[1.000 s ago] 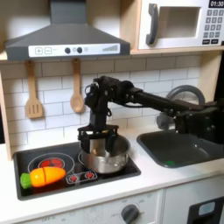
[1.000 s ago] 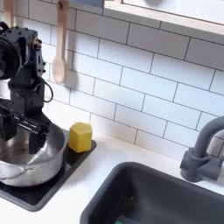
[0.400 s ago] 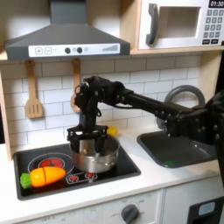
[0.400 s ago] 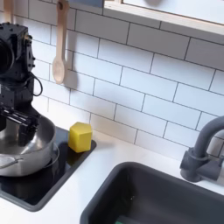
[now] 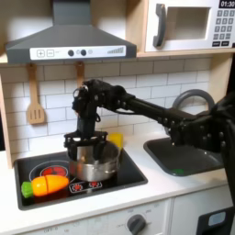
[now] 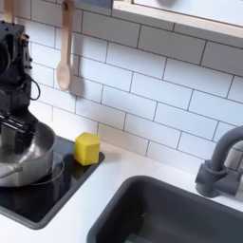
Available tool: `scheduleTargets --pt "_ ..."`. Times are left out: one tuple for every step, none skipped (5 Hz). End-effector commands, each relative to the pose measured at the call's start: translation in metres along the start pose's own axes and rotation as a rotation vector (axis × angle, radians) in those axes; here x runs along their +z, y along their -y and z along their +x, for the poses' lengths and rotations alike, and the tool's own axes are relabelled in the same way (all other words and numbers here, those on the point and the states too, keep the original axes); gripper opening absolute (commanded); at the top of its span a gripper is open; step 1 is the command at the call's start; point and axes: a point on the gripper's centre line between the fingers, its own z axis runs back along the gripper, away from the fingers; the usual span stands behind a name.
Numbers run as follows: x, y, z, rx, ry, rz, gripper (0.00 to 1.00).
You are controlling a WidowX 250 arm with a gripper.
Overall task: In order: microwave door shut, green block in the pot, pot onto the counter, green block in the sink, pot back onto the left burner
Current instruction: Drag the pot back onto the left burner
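1. Judging from the layout, the step in hand is the last one: dragging the shiny round stainless-steel pot (image 5: 96,167) onto the flat red-ringed left burner (image 5: 53,171). The white microwave door (image 5: 184,27) with its dark window stands shut.
2. The black claw (image 5: 89,145) hangs directly above the pot, its tips down at the pot's rim on the side away from the yellow block (image 6: 87,148). In the second exterior view the claw (image 6: 17,128) reaches into the pot (image 6: 28,163) at its rim. It does not grip the rim; the jaws stand wide open.
3. The pot sits on the glossy black cooktop panel (image 5: 133,171). The left burner's ring lies just beside the pot on the first exterior view's left, partly bare. The orange carrot toy (image 5: 48,184) lies in front of it, near the pot.
4. The next move calls for a low, steady pull of the pot toward that ring, keeping the open fingers inside the pot and stopping short of the carrot.
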Motion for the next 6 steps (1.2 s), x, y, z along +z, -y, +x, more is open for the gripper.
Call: scheduleTargets --pt "0.0 -0.014 0.001 0.031 -0.002 0.013 1.0" --pt "0.0 -0.017 0.003 0.038 0.002 0.016 1.0" --pt "0.0 -0.022 0.003 0.046 0.002 0.02 1.0" --pt "0.001 -0.023 0.004 0.047 0.004 0.022 1.0" --pt "0.008 -0.018 0.003 0.051 0.016 0.013 1.0" --pt "0.013 -0.019 0.0 0.065 0.007 -0.008 1.0"
